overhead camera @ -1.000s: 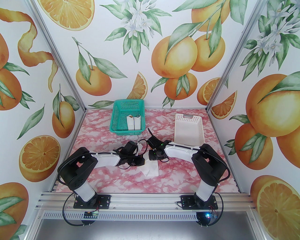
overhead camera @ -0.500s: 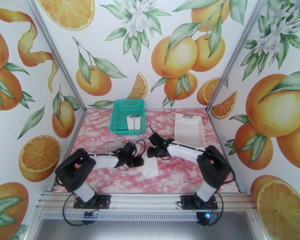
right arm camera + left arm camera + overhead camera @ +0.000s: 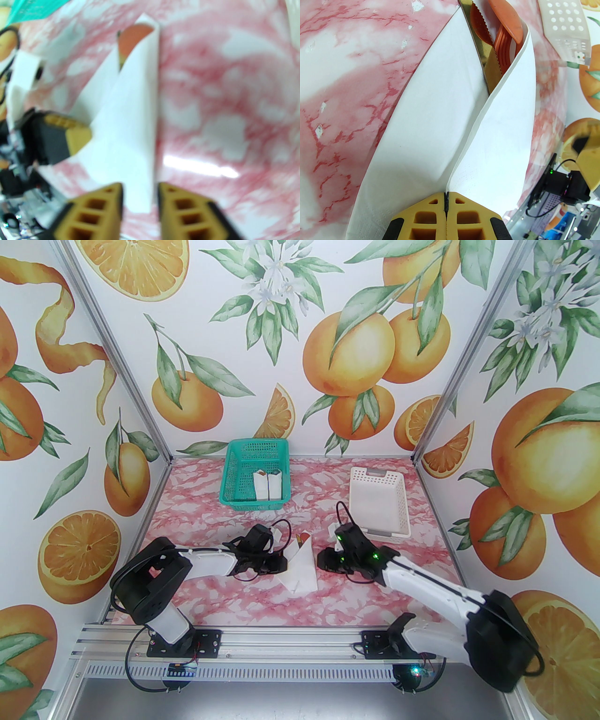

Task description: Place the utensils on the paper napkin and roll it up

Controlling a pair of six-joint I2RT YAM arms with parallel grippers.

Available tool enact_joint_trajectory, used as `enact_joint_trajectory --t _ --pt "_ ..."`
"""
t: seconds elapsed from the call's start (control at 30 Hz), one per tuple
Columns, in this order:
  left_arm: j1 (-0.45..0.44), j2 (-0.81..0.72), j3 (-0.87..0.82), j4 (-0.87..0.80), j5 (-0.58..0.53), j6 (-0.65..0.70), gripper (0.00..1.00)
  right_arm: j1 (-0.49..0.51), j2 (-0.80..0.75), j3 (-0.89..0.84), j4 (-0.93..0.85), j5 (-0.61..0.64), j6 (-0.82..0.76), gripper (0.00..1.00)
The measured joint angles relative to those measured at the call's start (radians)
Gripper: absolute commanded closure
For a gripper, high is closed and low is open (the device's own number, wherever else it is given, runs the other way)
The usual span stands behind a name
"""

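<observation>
Paper napkin [image 3: 302, 568]: white, folded over into a tapered wrap. It lies near the middle of the pink marbled table [image 3: 225, 601], between the two grippers.
Utensils [image 3: 303, 538]: tucked inside the wrap, their ends poking out of its far, open end.
Knife [image 3: 489, 72]: olive-gold with a serrated edge, against the left flap.
Fork [image 3: 503, 52]: orange, beside the knife.
Spoon [image 3: 507, 21]: orange bowl, lying over the fork.
Left gripper [image 3: 446, 195]: fingers pressed together on a raised fold at the wrap's left side.
Right gripper [image 3: 140, 185]: just right of the wrap. Its fingers stand a narrow gap apart with the napkin's edge in line with the gap. The wrist view is blurred, so whether they pinch it cannot be told.
Green basket [image 3: 234, 474]: far left, holding two white wrapped bundles [image 3: 269, 484] side by side.
White basket [image 3: 378, 502]: far right, behind the right gripper.
</observation>
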Motion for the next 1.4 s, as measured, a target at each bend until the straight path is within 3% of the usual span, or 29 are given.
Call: enact_joint_trajectory --t 0.07,0.23,0.53,1.07,1.4 --pt "0.0 0.0 -0.001 0.002 0.0 0.0 1.0 -0.011 -0.039 -0.058 0.064 -0.028 0.047 1.0" --pt "0.0 0.0 -0.002 0.003 -0.001 0.0 1.0 -0.057 -0.044 -0.149 0.225 -0.066 0.135 1.0" --pt "0.0 -0.001 -0.005 0.007 0.0 0.0 1.0 -0.101 0.125 -0.151 0.458 -0.084 0.192 1.0" --pt "-0.001 -0.001 -0.005 0.008 0.001 0.0 1.0 -0.115 0.412 -0.047 0.635 -0.079 0.192 1.0" --pt "-0.001 -0.001 -0.005 0.008 0.001 0.0 1.0 -0.116 0.467 -0.032 0.656 -0.079 0.191 1.0"
